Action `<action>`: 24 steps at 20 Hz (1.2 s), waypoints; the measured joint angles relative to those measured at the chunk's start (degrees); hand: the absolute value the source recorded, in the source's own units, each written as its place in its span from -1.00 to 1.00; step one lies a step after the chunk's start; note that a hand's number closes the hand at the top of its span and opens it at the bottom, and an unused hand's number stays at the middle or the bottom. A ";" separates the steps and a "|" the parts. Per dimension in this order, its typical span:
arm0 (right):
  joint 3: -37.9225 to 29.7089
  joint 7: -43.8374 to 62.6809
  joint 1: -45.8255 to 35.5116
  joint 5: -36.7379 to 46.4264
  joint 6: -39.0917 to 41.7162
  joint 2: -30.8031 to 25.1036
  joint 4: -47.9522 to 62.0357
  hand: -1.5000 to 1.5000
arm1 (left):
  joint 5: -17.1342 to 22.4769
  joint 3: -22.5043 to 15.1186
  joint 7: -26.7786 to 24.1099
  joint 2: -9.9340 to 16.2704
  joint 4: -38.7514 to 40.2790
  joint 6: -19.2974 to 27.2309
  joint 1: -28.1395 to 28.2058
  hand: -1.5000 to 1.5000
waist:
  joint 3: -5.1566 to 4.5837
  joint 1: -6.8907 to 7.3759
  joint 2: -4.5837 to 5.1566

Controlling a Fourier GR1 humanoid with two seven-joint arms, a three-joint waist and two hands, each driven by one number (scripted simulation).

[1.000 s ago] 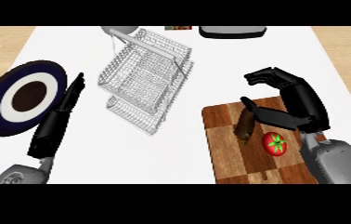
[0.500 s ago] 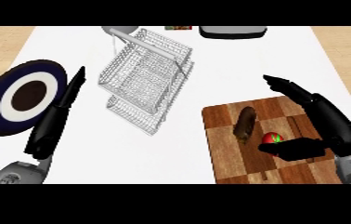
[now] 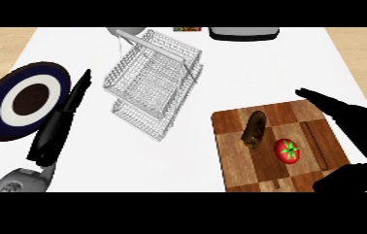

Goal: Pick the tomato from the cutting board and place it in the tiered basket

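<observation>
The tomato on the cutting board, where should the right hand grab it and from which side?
Take the tomato around its round middle, coming down from above and from its right, where the right hand already is. Its green stem faces up, so it sits stably. The dark brown object lies close on its left, crowding that side.

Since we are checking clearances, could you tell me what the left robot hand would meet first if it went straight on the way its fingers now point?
The left robot hand points up and slightly right; the wire tiered basket probably comes first, though depth is unclear.
</observation>
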 measured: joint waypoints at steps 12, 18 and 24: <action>14.07 21.02 -4.43 10.77 -0.42 8.97 -7.71 -1.00 | -2.44 0.32 2.72 -2.23 -2.14 -1.09 -0.48 0.00 | 0.18 1.03 0.38; 19.71 22.31 -5.32 17.70 -0.29 11.44 -1.50 -1.00 | -3.02 0.79 2.20 -2.53 -2.19 -1.68 -0.11 0.00 | 0.18 1.19 0.47; 21.61 22.00 -4.78 23.32 -0.43 14.12 5.28 -1.00 | -3.13 1.74 1.85 -2.79 -2.20 -2.57 0.21 0.00 | 0.22 1.05 0.48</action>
